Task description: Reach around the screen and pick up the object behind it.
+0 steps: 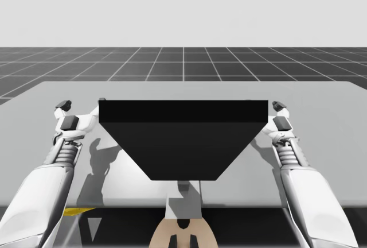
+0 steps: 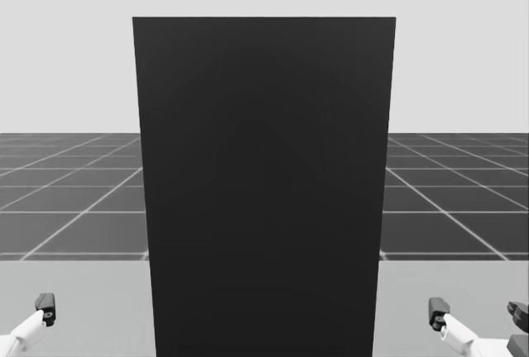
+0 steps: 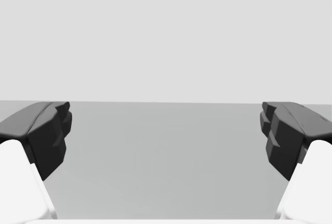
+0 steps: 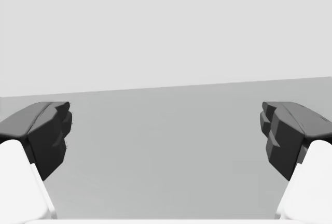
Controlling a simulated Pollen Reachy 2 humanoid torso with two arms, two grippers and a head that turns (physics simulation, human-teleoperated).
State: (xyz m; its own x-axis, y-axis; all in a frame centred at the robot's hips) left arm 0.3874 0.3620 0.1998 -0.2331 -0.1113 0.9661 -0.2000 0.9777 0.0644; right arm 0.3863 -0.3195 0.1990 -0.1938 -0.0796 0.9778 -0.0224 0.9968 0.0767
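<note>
Jaws: both pairs stand wide apart with nothing between them. Each wrist view has bare table ahead of the fingers.
Object: hidden on the far side of the screen (image 1: 183, 127). Its kind and exact place cannot be told.
Screen: a plain black panel, upright at the middle of the table (image 1: 321, 121), squarely across the robot's line of sight.
Left gripper (image 3: 166, 130): out at the screen's left side, apart from it, pointing away from the torso.
Right gripper (image 4: 166, 130): mirrored at the screen's right side, also apart from it.
Step in hand, by my reading: the approach. Both arms flank the panel, neither has turned in behind it, and nothing is grasped.
Next move calls for: one arm to carry on past the panel's edge, then swing inward behind it with jaws left open, until its wrist camera finds the object.
Caution: forearm clearance at the panel's edge during the inward swing.
</note>
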